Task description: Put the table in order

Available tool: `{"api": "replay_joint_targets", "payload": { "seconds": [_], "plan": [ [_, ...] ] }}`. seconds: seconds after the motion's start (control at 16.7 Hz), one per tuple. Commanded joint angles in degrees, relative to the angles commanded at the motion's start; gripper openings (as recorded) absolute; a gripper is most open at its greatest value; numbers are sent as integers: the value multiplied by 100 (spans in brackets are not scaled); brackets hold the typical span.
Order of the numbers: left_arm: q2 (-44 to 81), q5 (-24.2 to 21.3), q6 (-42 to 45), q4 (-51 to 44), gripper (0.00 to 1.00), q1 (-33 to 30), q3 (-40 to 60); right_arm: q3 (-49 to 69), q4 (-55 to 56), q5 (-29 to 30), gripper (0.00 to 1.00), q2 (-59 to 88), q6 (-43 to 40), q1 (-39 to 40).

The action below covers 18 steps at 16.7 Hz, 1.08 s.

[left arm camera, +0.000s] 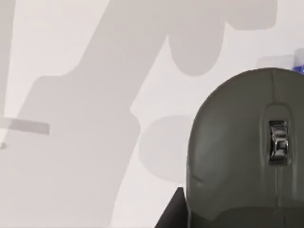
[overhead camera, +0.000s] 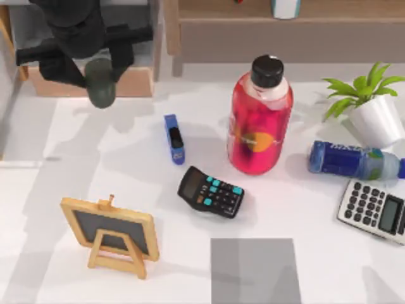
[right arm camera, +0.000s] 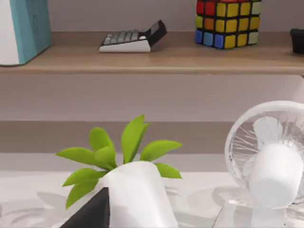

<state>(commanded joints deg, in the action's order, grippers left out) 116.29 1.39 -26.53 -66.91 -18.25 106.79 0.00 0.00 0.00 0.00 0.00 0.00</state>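
1. Mouse (overhead camera: 101, 85), dark grey, is held by the left gripper (overhead camera: 98, 63), which is closed on it, at the far left of the table (overhead camera: 76, 158) just in front of the shelf unit (overhead camera: 253, 35). In the left wrist view the mouse (left arm camera: 242, 152) is seen above the white surface, with a shadow under it.
2. Table: a wide white desktop is seen under all the items, spanning the top view.
3. Small wood-framed chalkboard (overhead camera: 111, 231) is stood on its easel at the near left.
4. Blue stapler (overhead camera: 174, 139) is laid left of centre, well apart from the chalkboard.
5. Black calculator (overhead camera: 211, 192) with teal keys is laid just right of the stapler, nearer the front.
6. Grey mouse pad (overhead camera: 255, 269) is laid at the near edge, centre, just in front of the black calculator.
7. Red bottle (overhead camera: 259, 123) with a black cap is stood upright behind the black calculator.
8. Blue bottle (overhead camera: 351, 159) is laid on its side right of the red bottle.
9. Plant in a white pot (overhead camera: 376, 117) is placed behind the blue bottle.
10. Silver calculator (overhead camera: 374, 211) is laid at the right edge, in front of the blue bottle.
11. Right gripper (right arm camera: 92, 213): a dark part is seen just beside the white pot; wide or narrow cannot be told. A white fan (right arm camera: 268, 161) is seen beside the pot, and a colour cube (right arm camera: 229, 23) on the shelf behind.
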Motion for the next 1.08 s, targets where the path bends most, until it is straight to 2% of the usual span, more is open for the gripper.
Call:
{"api": "replay_joint_targets", "payload": {
  "seconds": [0.36, 0.6, 0.84, 1.08],
  "plan": [
    [-203, 227, -1715, 592, 0, -2354, -1358, 0, 0, 0, 100, 0, 0, 0],
    [-72, 339, -2682, 1010, 0, -3610, -1977, 0, 0, 0, 100, 0, 0, 0],
    [108, 393, -3278, 1310, 0, -4354, -2288, 0, 0, 0, 100, 0, 0, 0],
    [145, 400, -3370, 1360, 0, -4466, -2329, 0, 0, 0, 100, 0, 0, 0]
  ]
}}
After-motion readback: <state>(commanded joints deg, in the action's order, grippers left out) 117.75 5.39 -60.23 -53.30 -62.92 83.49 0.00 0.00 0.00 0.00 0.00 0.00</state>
